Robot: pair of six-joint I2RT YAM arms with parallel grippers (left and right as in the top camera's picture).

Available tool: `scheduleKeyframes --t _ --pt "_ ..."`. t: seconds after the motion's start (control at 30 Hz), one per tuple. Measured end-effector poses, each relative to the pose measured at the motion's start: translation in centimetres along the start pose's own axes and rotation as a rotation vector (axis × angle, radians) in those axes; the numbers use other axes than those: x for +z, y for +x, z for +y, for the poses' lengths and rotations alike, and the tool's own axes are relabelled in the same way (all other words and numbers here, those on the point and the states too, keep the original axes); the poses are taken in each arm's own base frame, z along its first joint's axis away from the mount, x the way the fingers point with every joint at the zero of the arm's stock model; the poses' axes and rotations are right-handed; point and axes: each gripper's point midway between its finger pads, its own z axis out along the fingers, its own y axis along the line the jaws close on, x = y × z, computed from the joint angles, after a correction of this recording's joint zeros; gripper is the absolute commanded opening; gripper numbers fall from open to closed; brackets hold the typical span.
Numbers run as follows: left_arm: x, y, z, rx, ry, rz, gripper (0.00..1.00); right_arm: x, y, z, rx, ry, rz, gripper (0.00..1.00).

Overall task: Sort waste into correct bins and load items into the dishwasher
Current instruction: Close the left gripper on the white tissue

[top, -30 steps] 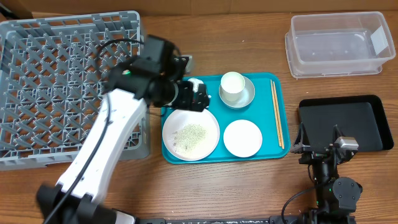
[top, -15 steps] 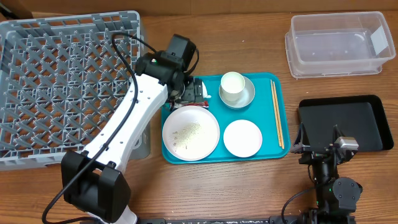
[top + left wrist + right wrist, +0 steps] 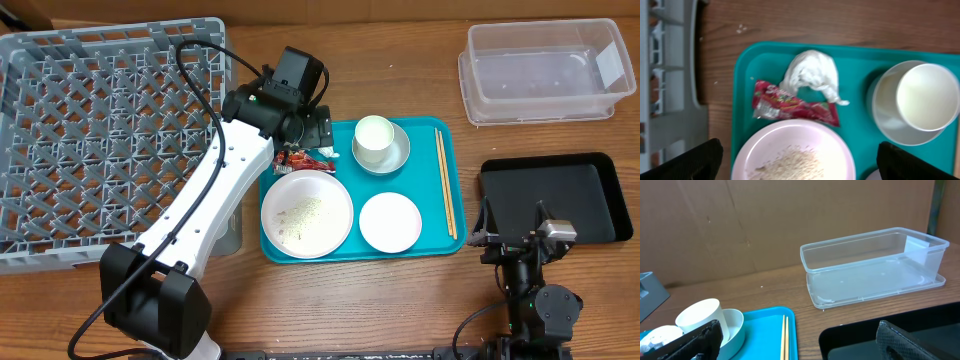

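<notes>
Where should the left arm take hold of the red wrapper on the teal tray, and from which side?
Pinch the red wrapper at its middle, from straight above, spanning its narrow width. It lies flat and long between the crumpled tissue and the plate rim, so a side approach looks blocked.

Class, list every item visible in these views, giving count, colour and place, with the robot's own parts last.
table: 1, brown wood, under everything
dish rack: 1, grey, left
teal tray: 1, centre
large plate: 1, pale pink, tray's near left, holding grains
small plate: 1, white, tray's near right
cup: 1, white, in bowl
bowl: 1, pale, tray's far side
chopsticks: 1 pair, wooden, tray's right edge
wrapper: 1, red, behind large plate
tissue: 1, white, beside wrapper
clear bin: 1, far right
black tray: 1, right
left gripper: open, above tray's far-left corner
right gripper: open, over black tray
</notes>
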Motion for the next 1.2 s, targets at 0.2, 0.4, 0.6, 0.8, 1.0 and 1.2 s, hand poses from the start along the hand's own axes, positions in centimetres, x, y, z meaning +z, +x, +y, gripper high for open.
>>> scheduleKeyframes --t 0.2,0.4,0.6,0.8,1.0,1.2 --pt "0.0 -1.7 -1.4 -0.019 0.061 -0.065 0.97 0.0 0.0 0.0 0.0 0.0 0.0 1.0" --pt "3.4 -0.5 -2.0 -0.074 0.056 0.019 0.69 0.0 0.0 0.0 -0.001 0.0 0.0 1.0" --pt "8.7 1.6 -2.1 -0.077 0.021 0.126 0.67 0.0 0.0 0.0 0.0 0.0 0.0 1.0" --pt "9.9 0.4 -2.5 -0.084 0.024 0.074 0.67 0.0 0.0 0.0 0.0 0.0 -0.001 1.0" --pt "9.9 -1.9 -2.6 -0.062 0.023 -0.027 0.67 0.0 0.0 0.0 0.0 0.0 0.0 1.0" --pt "10.3 -2.3 -2.7 0.025 0.021 -0.045 0.7 0.0 0.0 0.0 -0.001 0.0 -0.001 1.0"
